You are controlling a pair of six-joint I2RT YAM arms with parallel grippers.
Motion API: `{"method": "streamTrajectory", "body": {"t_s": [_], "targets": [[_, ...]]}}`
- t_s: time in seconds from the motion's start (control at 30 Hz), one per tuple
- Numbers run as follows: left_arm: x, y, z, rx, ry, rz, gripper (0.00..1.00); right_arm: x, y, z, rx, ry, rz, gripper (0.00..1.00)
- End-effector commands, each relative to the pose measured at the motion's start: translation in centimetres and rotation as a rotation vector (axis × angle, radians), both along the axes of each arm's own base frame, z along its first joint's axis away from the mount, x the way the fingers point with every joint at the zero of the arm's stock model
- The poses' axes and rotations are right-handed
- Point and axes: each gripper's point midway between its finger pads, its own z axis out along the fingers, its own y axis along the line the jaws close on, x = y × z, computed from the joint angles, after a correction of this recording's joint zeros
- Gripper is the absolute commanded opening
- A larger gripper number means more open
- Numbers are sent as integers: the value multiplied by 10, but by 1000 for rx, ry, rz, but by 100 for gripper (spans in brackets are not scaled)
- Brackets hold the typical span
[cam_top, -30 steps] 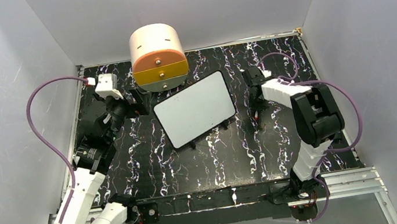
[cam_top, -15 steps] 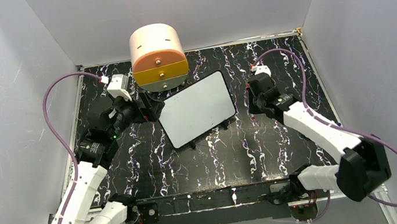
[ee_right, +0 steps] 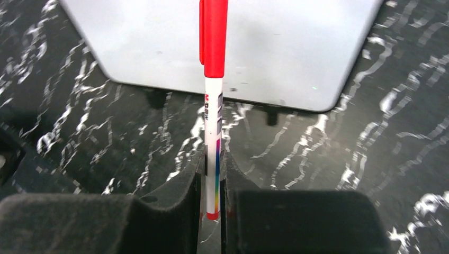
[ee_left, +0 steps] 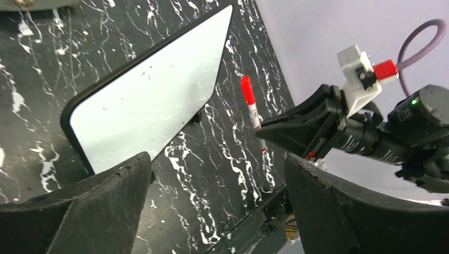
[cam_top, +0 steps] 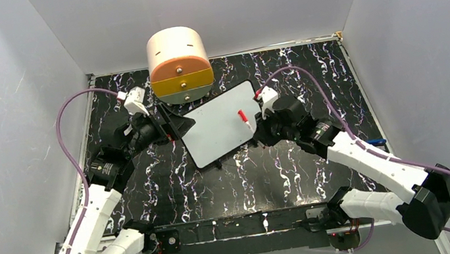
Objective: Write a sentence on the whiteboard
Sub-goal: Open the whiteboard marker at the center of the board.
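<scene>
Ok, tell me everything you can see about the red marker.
The marker is a slim pen with a white barrel carrying printed lettering and a rainbow stripe, a red end plug, and a red clip cap still on. It looks plastic. The right hand is shut on the barrel's rear, and nothing else seems to touch it. It is held off the table, cap end toward the whiteboard.

The top camera looks down from behind; both wrist cameras, low and near, face the flat white black-rimmed whiteboard [cam_top: 216, 131] from opposite sides.
</scene>
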Motion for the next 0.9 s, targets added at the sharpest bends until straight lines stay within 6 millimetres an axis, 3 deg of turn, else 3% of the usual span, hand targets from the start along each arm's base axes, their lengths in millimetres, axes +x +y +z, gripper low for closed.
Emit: {"method": "streamTrajectory", "body": {"t_s": [0.0, 0.17, 0.33, 0.57, 0.87], "targets": [[-11, -11, -7, -85, 101, -26, 91, -19, 44, 26, 119, -94, 233, 0], [-14, -20, -24, -113, 155, -33, 89, -40, 73, 37, 228, -116, 378, 0], [-16, -33, -31, -128, 176, -61, 87, -48, 90, 42, 279, -117, 446, 0], [-17, -59, -34, -125, 192, -108, 82, -52, 103, 45, 298, -132, 487, 0], [-13, -73, -43, -122, 214, -120, 63, -55, 107, 43, 305, -137, 509, 0]]}}
